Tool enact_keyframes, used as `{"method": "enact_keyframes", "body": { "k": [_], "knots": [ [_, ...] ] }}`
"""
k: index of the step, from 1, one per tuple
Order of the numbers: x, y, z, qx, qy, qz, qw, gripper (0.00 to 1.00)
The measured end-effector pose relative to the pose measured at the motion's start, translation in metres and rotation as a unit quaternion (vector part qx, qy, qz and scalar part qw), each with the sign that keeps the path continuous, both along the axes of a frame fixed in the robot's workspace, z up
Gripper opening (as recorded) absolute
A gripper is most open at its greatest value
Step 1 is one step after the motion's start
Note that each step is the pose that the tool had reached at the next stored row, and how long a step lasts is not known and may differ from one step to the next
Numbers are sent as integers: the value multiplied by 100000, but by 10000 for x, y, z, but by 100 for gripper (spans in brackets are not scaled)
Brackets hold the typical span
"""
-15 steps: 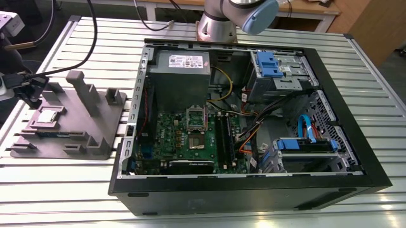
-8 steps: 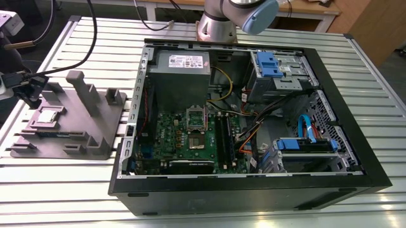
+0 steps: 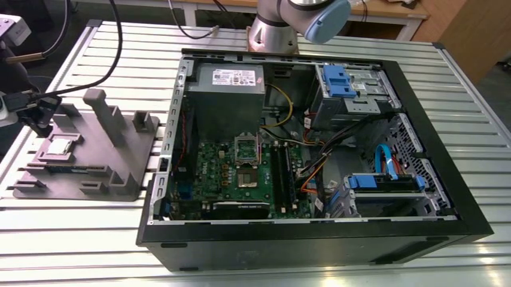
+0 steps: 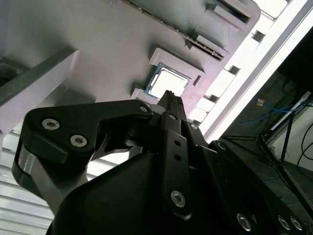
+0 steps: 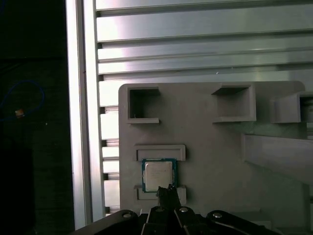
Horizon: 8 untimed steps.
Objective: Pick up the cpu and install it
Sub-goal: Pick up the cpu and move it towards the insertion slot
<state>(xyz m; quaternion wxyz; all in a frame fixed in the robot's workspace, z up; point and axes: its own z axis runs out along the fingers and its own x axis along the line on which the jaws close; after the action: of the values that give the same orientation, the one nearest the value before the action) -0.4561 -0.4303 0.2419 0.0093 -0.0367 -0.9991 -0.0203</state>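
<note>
Grey plastic forms the holder tray (image 3: 119, 173) at the exterior view's left, resting on the slatted metal table (image 3: 319, 263). The cpu (image 3: 62, 147) lies flat in a shallow nest on the tray, silvery lid up. The gripper (image 3: 36, 122) hangs over that nest with its tips drawn together and nothing between them, seemingly clear of the chip. Toward the exterior view's right stands the open computer case (image 3: 447, 197), with the green motherboard (image 3: 231, 179) and its socket (image 3: 246, 156) well apart from the tray.

The chip looks light, thin and stiff, with a slick lid and probably a delicate underside. The likely hold is across the two edges that the nest leaves free. The exterior view takes in the socket and the stretch between it and the tray. The first wrist view adds close detail: low ridges (image 5: 160, 152) flank two sides of the chip. In the second wrist view the fingertips (image 4: 168, 98) sit close over one edge of it.
</note>
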Motion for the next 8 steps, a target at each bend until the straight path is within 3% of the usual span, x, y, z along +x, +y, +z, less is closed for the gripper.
{"method": "enact_keyframes", "body": {
  "k": [8],
  "knots": [
    [0, 0, -82, 1, 1, 2, 100000, 10]
  ]
}}
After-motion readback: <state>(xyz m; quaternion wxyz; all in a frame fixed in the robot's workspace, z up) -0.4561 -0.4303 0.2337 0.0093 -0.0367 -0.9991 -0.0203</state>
